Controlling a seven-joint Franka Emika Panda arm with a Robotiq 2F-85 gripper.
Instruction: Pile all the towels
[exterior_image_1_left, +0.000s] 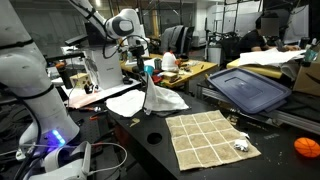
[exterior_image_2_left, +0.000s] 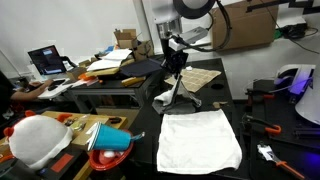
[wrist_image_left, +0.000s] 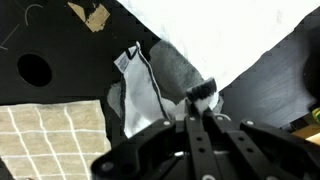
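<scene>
My gripper is shut on the top corner of a grey-white towel and holds it up, so it hangs with its lower end on the black table. In the wrist view the fingers pinch the same towel. A white towel lies flat just beside the hanging one. A tan checkered towel lies flat on the other side. In an exterior view the gripper holds the hanging towel between the white towel and the checkered towel.
A blue-grey bin lid and an orange ball lie past the checkered towel. The table has a round hole. A red bowl with a blue cup and cluttered desks stand nearby.
</scene>
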